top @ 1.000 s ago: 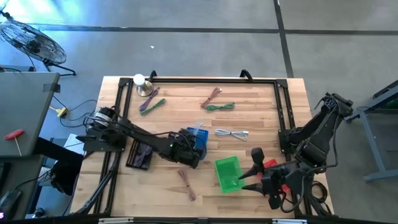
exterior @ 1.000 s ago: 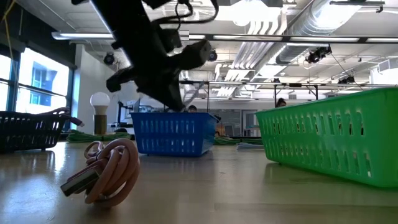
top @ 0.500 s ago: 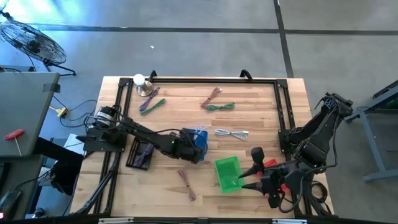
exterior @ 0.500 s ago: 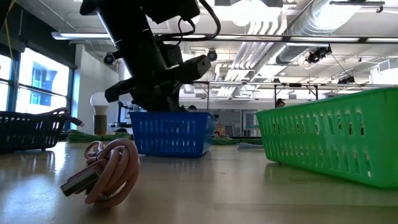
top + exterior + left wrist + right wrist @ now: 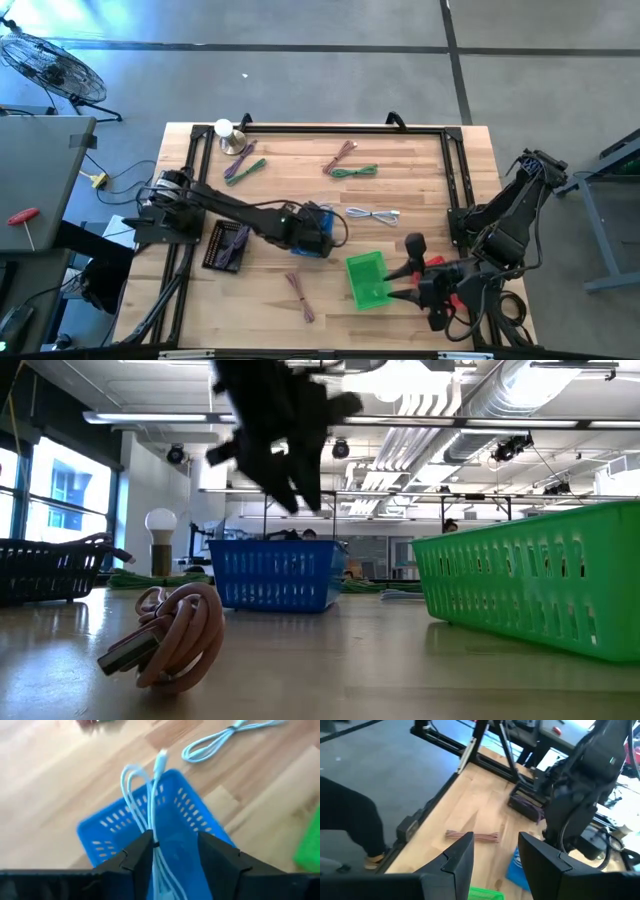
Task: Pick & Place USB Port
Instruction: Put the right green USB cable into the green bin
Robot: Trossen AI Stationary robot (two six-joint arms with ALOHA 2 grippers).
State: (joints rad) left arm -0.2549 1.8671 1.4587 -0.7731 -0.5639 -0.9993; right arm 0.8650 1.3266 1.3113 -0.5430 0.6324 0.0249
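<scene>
A coiled pink cable (image 5: 170, 632) lies nearest on the bench (image 5: 420, 170), its grey plug end pointing toward the low camera; from above it is the loose pinkish bundle (image 5: 300, 296) near the front edge. Just beyond it to the right stands the green basket (image 5: 367, 279), and beside that basket the right hand (image 5: 392, 287) is held high over the bench, its fingers (image 5: 461, 861) standing apart with nothing between them. Farther in, at mid-bench, sits the blue basket (image 5: 322, 226), a slotted plastic tub. The left hand (image 5: 312, 238) hangs over it, its fingers (image 5: 138, 861) parted, and a pale blue-white USB cable (image 5: 150, 810) runs between them: a thin doubled loop with a small plug at its tip, arching up over the basket's rim while its lower part drops inside the blue tub; whether the fingers grip it cannot be told. Beyond lies a second white cable (image 5: 373, 214), then green (image 5: 354, 171), pink (image 5: 340, 156) and purple-green (image 5: 244, 168) bundles near the far edge. A dark basket (image 5: 225, 246) sits at the left.
</scene>
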